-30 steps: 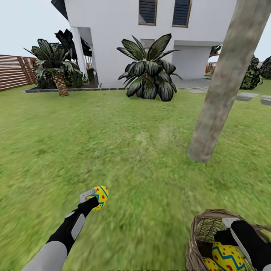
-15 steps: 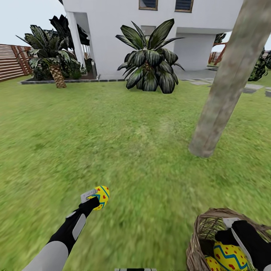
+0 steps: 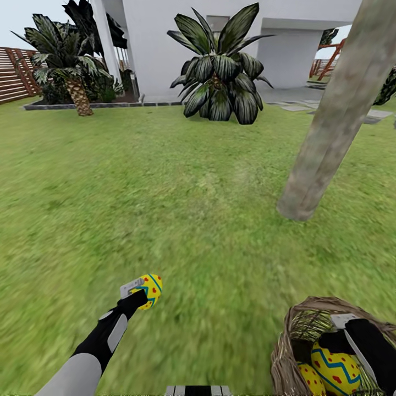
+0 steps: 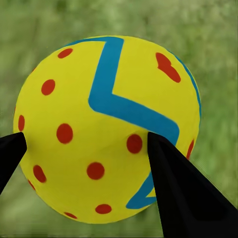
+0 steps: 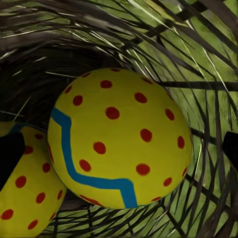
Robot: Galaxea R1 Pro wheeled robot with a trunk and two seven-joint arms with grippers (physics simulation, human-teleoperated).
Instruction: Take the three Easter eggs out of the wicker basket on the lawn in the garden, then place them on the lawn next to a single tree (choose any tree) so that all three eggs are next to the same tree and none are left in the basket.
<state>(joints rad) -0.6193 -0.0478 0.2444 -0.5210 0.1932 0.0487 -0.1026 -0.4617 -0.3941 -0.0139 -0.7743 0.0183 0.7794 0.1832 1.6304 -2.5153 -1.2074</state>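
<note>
our left gripper (image 3: 144,290) was clamped on one easter egg (image 3: 148,289), held out low over the lawn (image 3: 181,209); in the left wrist view the two dark fingertips (image 4: 173,188) pressed on opposite sides of that egg (image 4: 106,129). our right gripper (image 3: 352,335) sat down inside the wicker basket (image 3: 286,352), and in the right wrist view its fingertips (image 5: 10,156) stood wide apart either side of a second egg (image 5: 119,136), not touching it, with a third egg (image 5: 22,198) lying just beside and against it.

we judged the main risk to be the smooth round egg slipping from the left pinch if the arm swung or jolted, and then rolling away from the tree (image 3: 330,126), which stood well apart, ahead and to our right. closing the right jaws off-centre could squirt the egg aside against its neighbour or snag the weave and tip the basket.

the grass looked even and soft, likely to stop a gently set egg. the ground between us and the trunk lay open; palms (image 3: 220,77) and a white house (image 3: 159,33) stood far back.
</note>
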